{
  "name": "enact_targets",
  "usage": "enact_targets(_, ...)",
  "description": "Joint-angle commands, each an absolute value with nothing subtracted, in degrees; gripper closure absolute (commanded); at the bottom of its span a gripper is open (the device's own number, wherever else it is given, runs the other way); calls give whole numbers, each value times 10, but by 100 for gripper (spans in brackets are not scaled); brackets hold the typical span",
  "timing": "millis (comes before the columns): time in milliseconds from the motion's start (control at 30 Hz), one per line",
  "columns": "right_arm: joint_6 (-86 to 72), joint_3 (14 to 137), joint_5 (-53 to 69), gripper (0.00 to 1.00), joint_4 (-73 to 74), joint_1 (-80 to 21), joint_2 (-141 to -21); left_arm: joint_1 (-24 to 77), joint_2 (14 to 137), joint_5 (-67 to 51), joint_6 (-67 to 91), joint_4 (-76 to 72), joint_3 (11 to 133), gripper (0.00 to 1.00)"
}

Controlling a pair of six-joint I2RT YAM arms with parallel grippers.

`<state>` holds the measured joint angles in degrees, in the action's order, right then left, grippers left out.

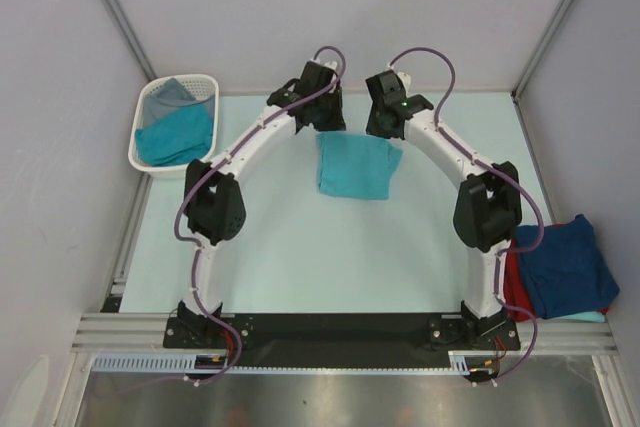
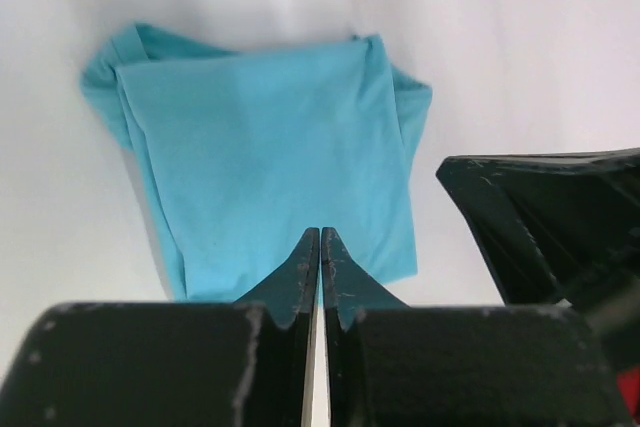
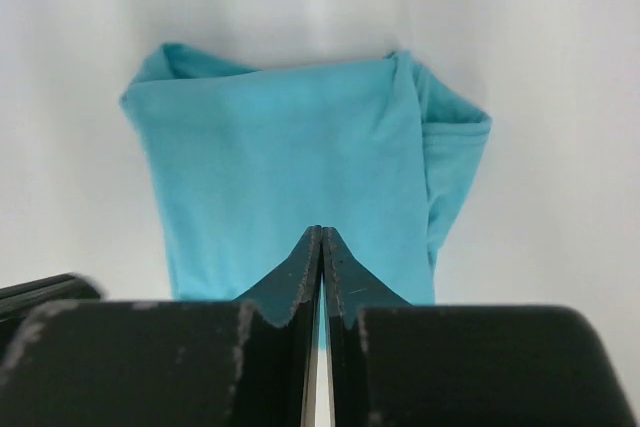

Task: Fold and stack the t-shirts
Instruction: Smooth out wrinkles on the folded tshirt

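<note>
Pale tabletop (image 1: pixel 300 257), grey walls (image 1: pixel 300 7) closing it in on three sides.

- A teal cotton t-shirt (image 1: pixel 358 167) is lying folded into a neat rectangle at the far middle, between your two arms. One sleeve is bunching out along one side, clearest in the wrist views.
- You are keeping the left pincer (image 2: pixel 320 232) clenched, tips pressed together and hanging over the shirt's far edge. The right pincer (image 3: pixel 320 230) is doing the same beside it. No cloth is showing between either pair of fingers; whether the tips are touching the fabric I cannot tell.
- A white slotted plastic basket (image 1: pixel 141 161) is sitting at the far left, holding a second crumpled teal shirt (image 1: pixel 175 139) and a grey one (image 1: pixel 170 97) behind it.
- At the near right edge, a folded navy blue t-shirt (image 1: pixel 565 267) is resting on a red one (image 1: pixel 511 287); a pale sliver is peeking out beneath.

Progress, as I am judging it: the stack is counting at least two. The centre shirt is looking finished in its folding but is waiting well apart from the stack. You are still owing its transfer, plus the folding and stacking of both basket shirts. Roughly halfway.
</note>
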<state>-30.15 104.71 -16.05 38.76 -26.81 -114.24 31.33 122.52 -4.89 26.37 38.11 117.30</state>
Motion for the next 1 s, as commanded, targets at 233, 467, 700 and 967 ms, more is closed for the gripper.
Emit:
enact_targets(233,-304,1002,-123,96,367,-250,-1245,293,1317,-77,261,391,1143,96)
enact_targets(467,-307,999,-129,97,377,-252,-1244,292,1330,-85,265,395,1134,98)
enact_targets(700,-293,1058,-150,96,376,-264,-1174,291,1257,-58,262,401,1196,96)
enact_targets(967,-286,1185,-149,93,424,-272,-1230,288,1287,-71,265,422,1288,94)
